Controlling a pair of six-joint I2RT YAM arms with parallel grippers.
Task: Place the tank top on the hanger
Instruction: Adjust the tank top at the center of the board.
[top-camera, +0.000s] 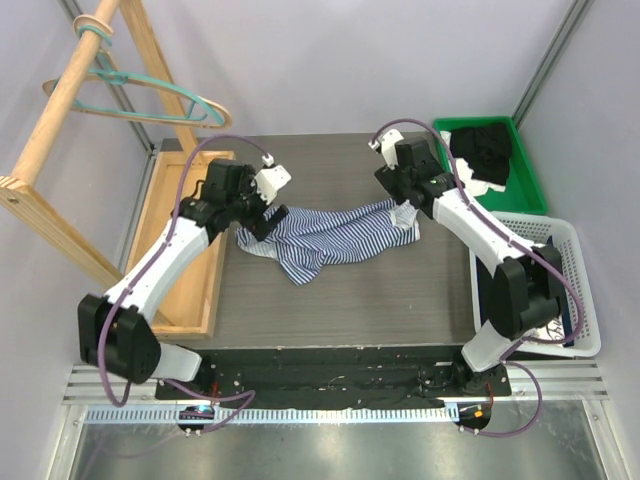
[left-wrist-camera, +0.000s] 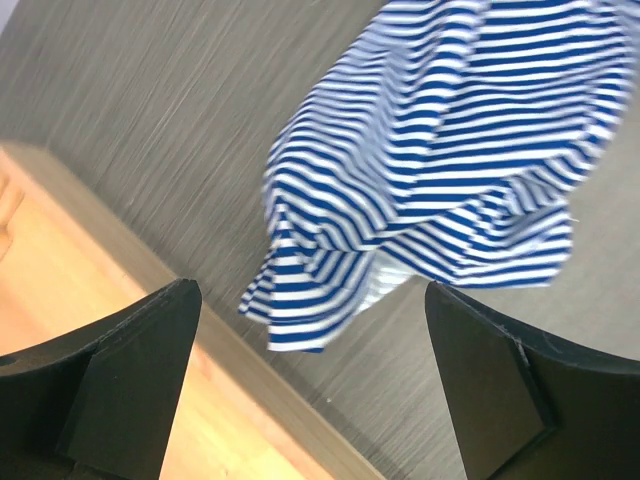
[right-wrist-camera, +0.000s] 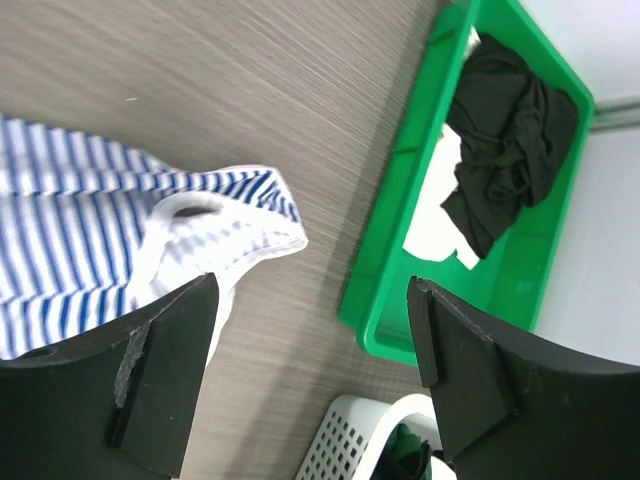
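- Two claws, both mine: my left gripper (left-wrist-camera: 315, 385) has its jaws spread wide with nothing between them. My right gripper (right-wrist-camera: 310, 375) is also parted and holds nothing.
- One tank top (top-camera: 330, 238) lies crumpled on the table (top-camera: 330, 310) between my claws, with a bunched end near each.
- One teal hanger (top-camera: 150, 95) hangs on the wooden rack (top-camera: 50, 130) at far left, well apart from the top. A tan hanger (top-camera: 215, 105) overlaps it, so their outlines are hard to separate.
- One green bin (top-camera: 525, 180) holds one black garment (top-camera: 482, 148). I can partly make out a green item in the one white basket (top-camera: 575, 300) beside it.
- Only the top view shows the hangers. My left wrist sees blurred stripes just beyond my fingers, and my right wrist sees the top's white-trimmed strap close to one finger.
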